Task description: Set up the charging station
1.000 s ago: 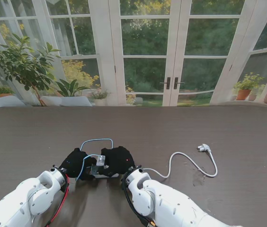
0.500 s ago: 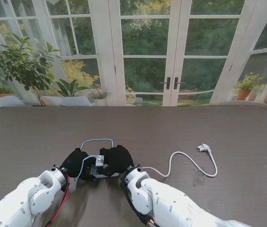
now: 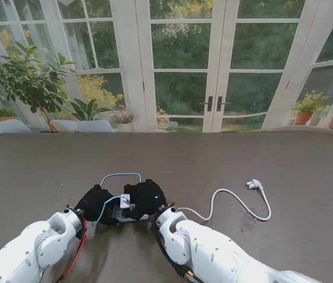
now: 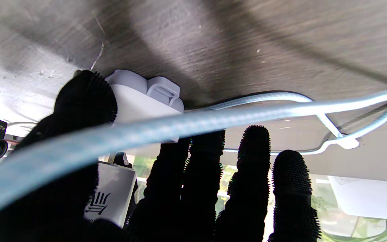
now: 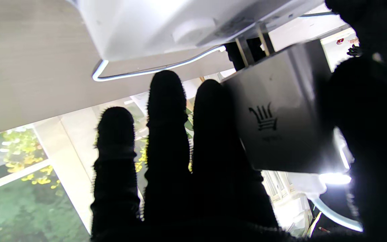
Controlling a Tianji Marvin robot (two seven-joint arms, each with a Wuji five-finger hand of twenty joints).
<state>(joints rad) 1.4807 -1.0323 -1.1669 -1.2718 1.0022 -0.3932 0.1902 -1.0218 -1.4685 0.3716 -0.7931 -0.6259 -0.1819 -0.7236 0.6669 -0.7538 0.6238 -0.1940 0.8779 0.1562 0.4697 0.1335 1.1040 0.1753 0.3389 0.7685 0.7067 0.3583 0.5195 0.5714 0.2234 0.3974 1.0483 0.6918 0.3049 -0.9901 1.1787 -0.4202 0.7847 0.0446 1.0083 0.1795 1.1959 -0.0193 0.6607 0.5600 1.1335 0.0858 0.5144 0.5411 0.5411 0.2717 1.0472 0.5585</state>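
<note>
The right hand (image 3: 147, 197) clamps the charger block (image 5: 281, 114); the left hand (image 3: 94, 203) grips the power strip (image 4: 139, 101).

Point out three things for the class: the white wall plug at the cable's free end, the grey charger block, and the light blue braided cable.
white wall plug (image 3: 252, 184): stand view, plug body.
grey charger block (image 5: 282, 114): right wrist view, logo face.
light blue braided cable (image 3: 120, 175): stand view, top of its loop.
</note>
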